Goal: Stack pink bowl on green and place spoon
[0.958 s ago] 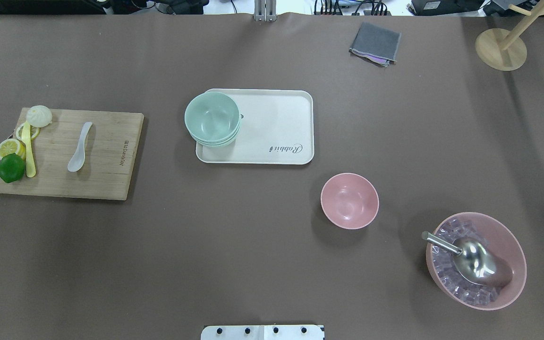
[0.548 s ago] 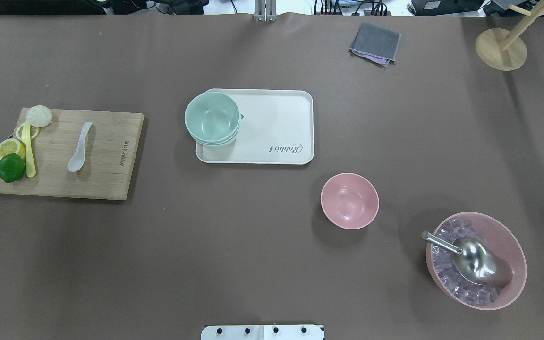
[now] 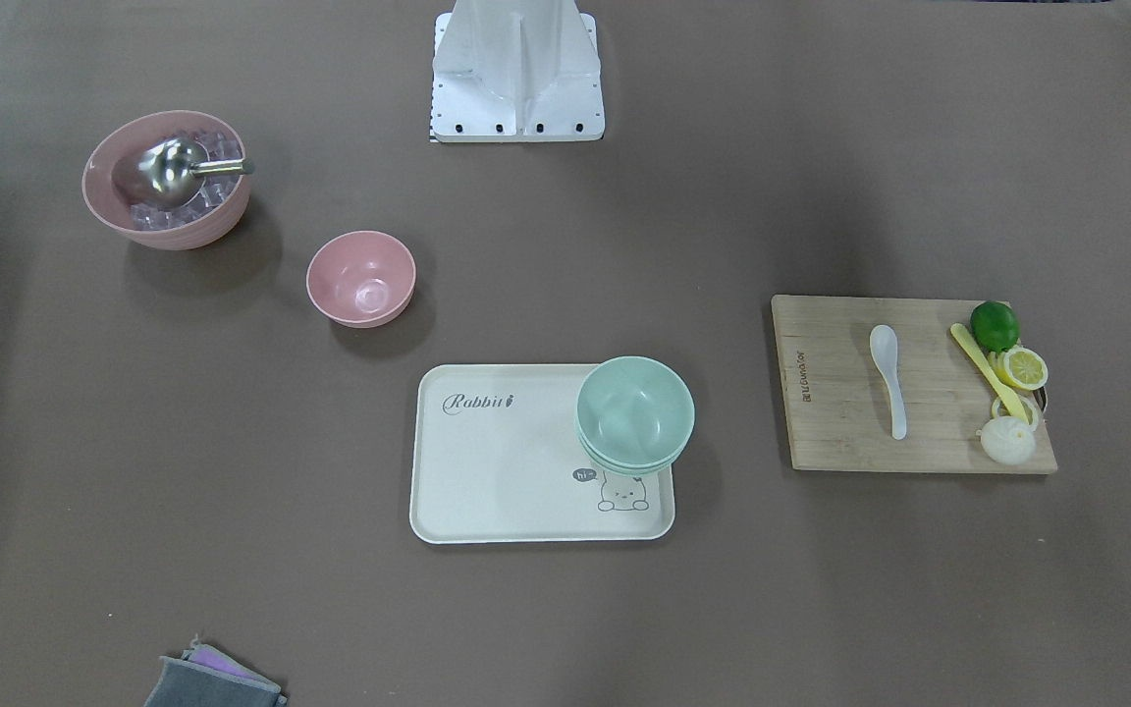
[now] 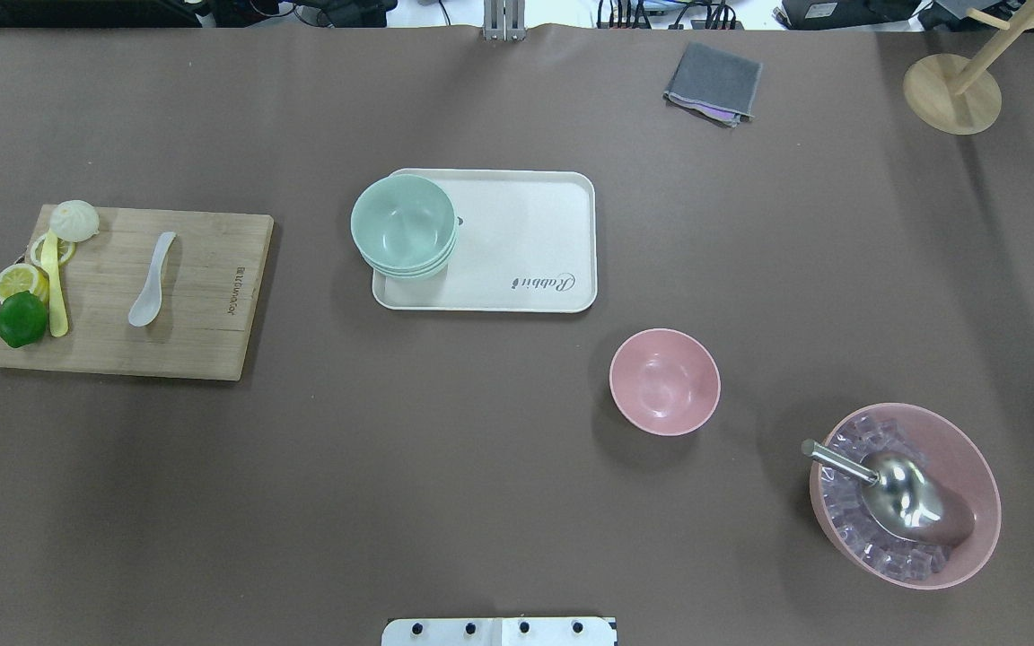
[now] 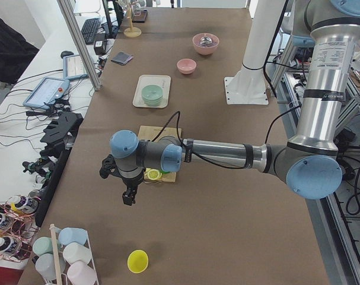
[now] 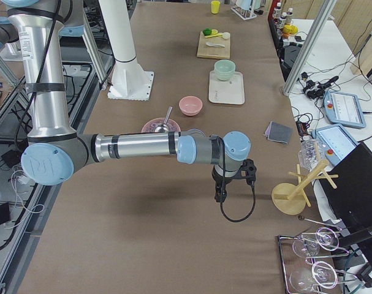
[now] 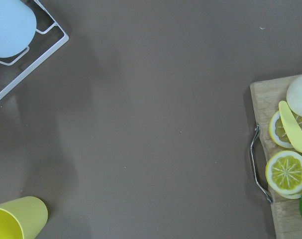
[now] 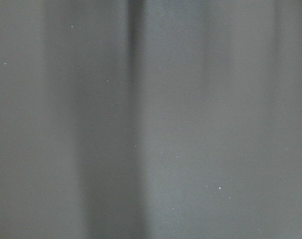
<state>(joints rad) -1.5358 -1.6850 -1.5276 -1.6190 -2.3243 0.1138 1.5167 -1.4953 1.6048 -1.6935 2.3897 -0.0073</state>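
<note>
Arms parked wide, pink bowl not yet stacked.
The small pink plastic bowl (image 4: 664,381) sits on bare table, well inboard of the nearer right gripper (image 6: 220,195). The stacked pale-green bowls (image 4: 404,224) sit on a cream tray (image 4: 526,242). The white spoon (image 4: 152,279) lies front-to-back on the bamboo board (image 4: 212,296), near the left gripper (image 5: 127,193). Both pincers are wide open.
</note>
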